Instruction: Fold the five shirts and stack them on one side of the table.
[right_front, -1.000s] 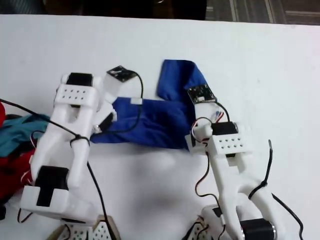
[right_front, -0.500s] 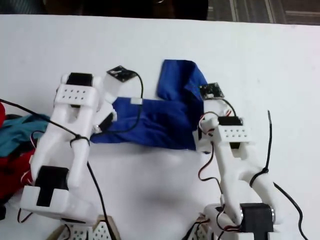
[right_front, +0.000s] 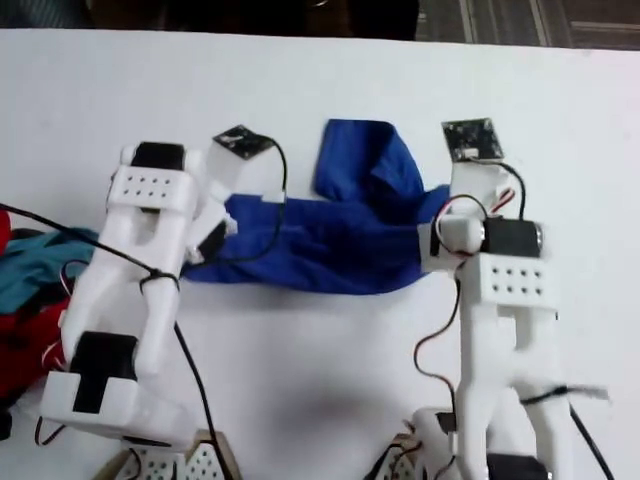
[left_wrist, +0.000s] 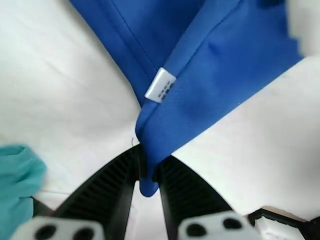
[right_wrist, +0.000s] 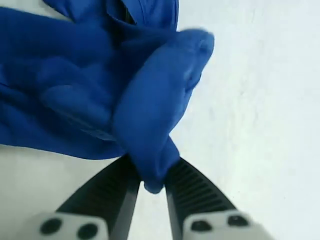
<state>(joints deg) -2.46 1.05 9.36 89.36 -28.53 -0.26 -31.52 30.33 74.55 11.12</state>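
**Left wrist view**
- Left fingers (left_wrist: 110, 182): black and ribbed, pinched almost together on a narrow end of the blue shirt (left_wrist: 225, 65), with a small tip of cloth poking out past the pinch.
- Fabric: smooth and deep blue with stitched hems, fanning out from the pinch over the white counter (left_wrist: 60, 90).
- Tag (left_wrist: 160, 85): small and white, sewn at the edge of a fold, close to the pinch.
- Teal shirt (left_wrist: 17, 172): bunched at the frame's edge, apart from the blue cloth.

**Right wrist view**
- Right fingers (right_wrist: 195, 190): clamped on the blue shirt's other end, squeezing a rounded bunch of cloth, with a nub sticking out past the grip.
- Fabric: rumpled here, gathered into thick soft rolls, spreading away from the grip over the counter.

**High view**
- Blue shirt: lying as a long band across the middle of the counter, with one flap turned up toward the far side near its right end.
- Left arm (right_front: 140, 250): at the band's left end.
- Right arm (right_front: 505, 290): at the band's right end.
- Side pile: teal shirt beside a red garment (right_front: 25, 340) at the counter's left edge, next to the left arm and apart from the blue shirt.
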